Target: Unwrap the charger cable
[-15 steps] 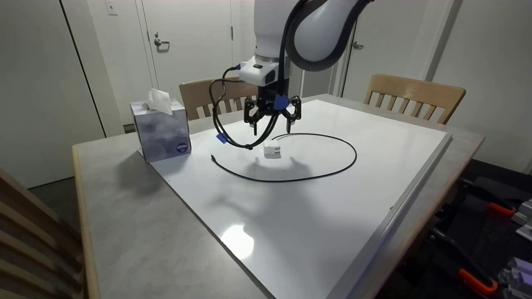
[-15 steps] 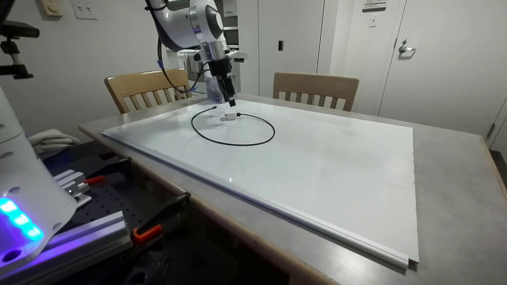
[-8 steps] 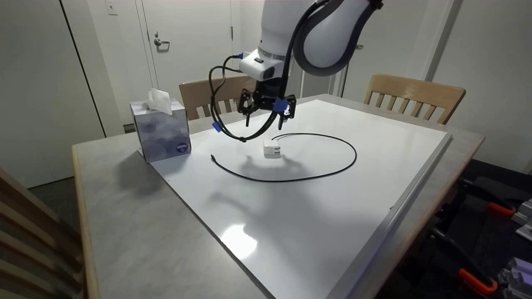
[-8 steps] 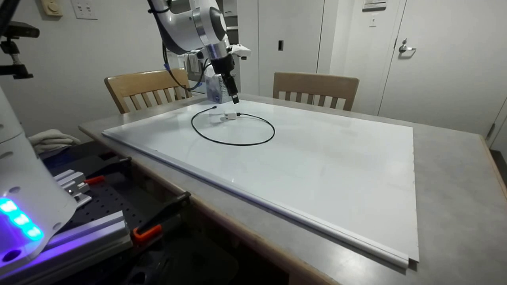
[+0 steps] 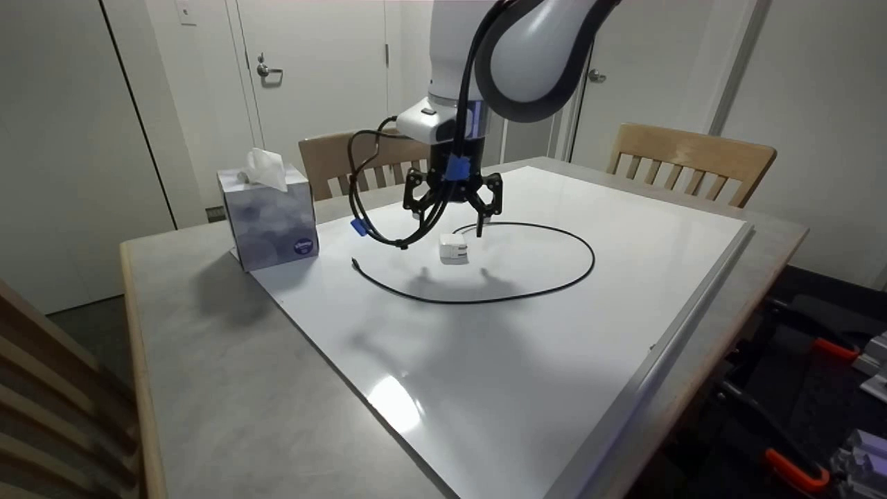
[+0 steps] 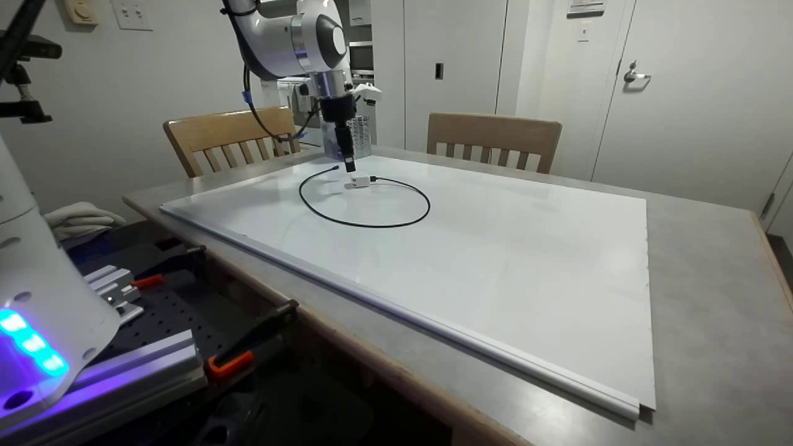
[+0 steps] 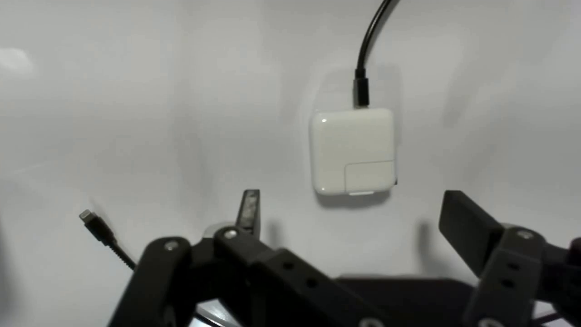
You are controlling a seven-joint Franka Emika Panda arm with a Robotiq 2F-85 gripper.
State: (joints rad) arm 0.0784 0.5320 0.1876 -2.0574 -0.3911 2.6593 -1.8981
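Black gripper [image 7: 352,194] hangs clear of the white plug [image 7: 353,147], fingers [image 7: 470,231] spread wide.

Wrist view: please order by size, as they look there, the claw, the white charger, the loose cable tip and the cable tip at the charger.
Largest: claw, nearest the camera
Next: white charger
Smallest: loose cable tip and cable tip at the charger, too alike to rank

The charger cable [image 6: 378,227] lies on the board [image 6: 526,260] atop the table [image 6: 712,297].
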